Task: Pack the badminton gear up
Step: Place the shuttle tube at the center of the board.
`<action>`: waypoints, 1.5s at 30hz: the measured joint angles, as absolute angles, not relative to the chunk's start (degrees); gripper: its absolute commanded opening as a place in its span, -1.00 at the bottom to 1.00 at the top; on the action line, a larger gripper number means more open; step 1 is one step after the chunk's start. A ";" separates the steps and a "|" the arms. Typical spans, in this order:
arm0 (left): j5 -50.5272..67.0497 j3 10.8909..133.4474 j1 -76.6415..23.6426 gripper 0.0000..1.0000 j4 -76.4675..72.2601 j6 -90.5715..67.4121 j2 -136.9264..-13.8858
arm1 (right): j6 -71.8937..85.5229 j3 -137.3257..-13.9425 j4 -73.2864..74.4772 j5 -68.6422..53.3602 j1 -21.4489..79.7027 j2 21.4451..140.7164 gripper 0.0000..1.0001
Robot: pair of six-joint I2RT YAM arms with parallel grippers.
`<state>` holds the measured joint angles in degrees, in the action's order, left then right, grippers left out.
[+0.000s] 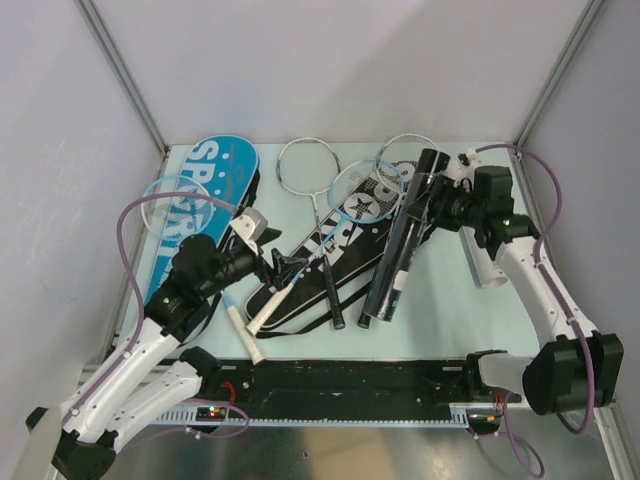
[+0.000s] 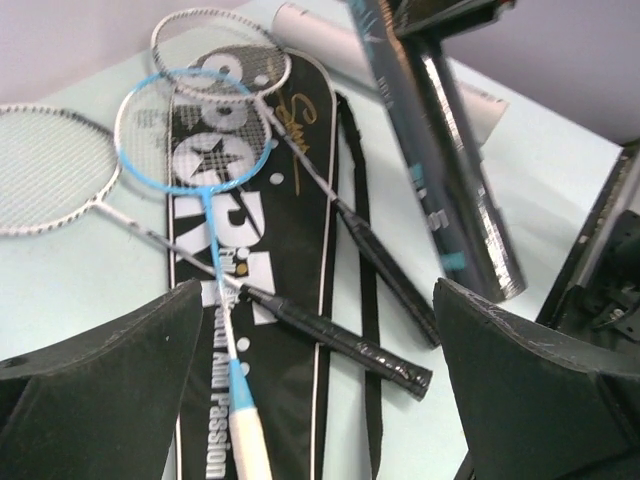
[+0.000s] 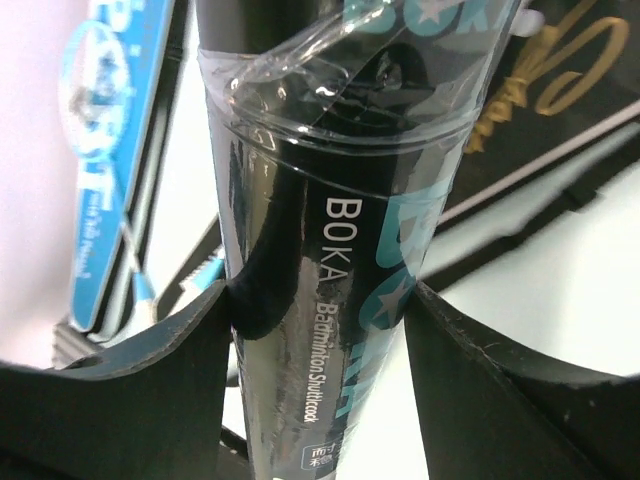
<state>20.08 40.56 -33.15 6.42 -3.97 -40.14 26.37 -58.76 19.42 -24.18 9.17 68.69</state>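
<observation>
R tool (image 3: 320,300) is clamped on the black shuttle tube (image 1: 395,255). Wrist view shows both fingers pressed vs the tube's sides, "BOKA" label btwn them. Grip sits near the tube's far end, so the tube is tilted, w/ its near end low but held in the air above the desk (image 1: 440,330) just beside the black bag (image 2: 300,260). Prob. held that way to swing it clear of the rackets or to stand it up; can't tell which.

L tool (image 2: 318,300) is wide open w/ nothing btwn the fingers, hovering over the near end of the black bag. Under it lies a blue-framed racket (image 2: 250,445) w/ white handle, running along the bag. Two black-handled rackets (image 2: 340,345) cross the bag, heads toward the far side. Wide jaws + that spot suggest it's lining up for a handle, likely the white one, but that's a guess.

Blue bag (image 1: 222,170) lies far left, w/ another racket head partly over it. White tube (image 1: 487,268) lies on the desk at right, partly hidden by the R arm.

Task-wise it looks early: rackets lie on top of the bag, not inside. Risk: the tube's glossy wrap could slip in a two-point grip, & its low end may drag across the racket shafts.
</observation>
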 measured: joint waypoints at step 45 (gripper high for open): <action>-6.00 46.96 -32.64 0.95 22.09 -6.02 -57.56 | 7.46 -83.85 49.58 10.37 -0.05 106.59 0.87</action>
<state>-6.00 46.96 -32.64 22.09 -6.02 -57.56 7.46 -83.85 49.58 10.37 -0.05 106.59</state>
